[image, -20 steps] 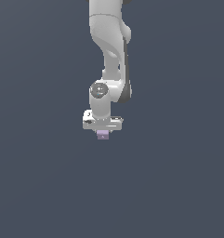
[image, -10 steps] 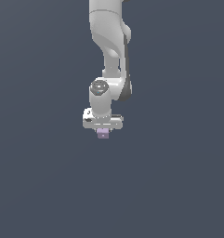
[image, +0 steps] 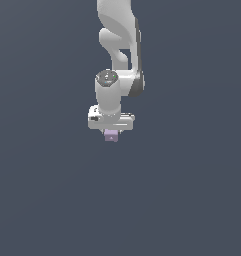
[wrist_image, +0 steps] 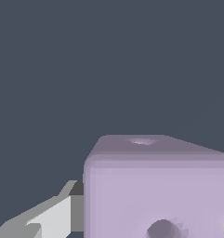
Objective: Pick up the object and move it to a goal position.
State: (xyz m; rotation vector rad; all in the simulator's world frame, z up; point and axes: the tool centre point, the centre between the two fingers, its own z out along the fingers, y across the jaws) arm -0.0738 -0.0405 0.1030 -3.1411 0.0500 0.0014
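The white arm [image: 117,55] hangs straight down, and the small lilac cube [image: 111,135] sits directly under the gripper [image: 111,134], narrower than the gripper body. In the wrist view the cube [wrist_image: 155,186] fills the near part, with one grey finger [wrist_image: 62,214] pressed against its side, so the fingers are clamped on the cube.

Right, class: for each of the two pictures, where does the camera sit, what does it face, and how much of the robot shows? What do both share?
Exterior view: off the arm, its exact position unclear; it faces the white arm, with the claw over a lilac cube.
Wrist view: on the wrist, close behind the cube; only one grey finger shows.
Shared: the lilac cube and the plain dark grey background.
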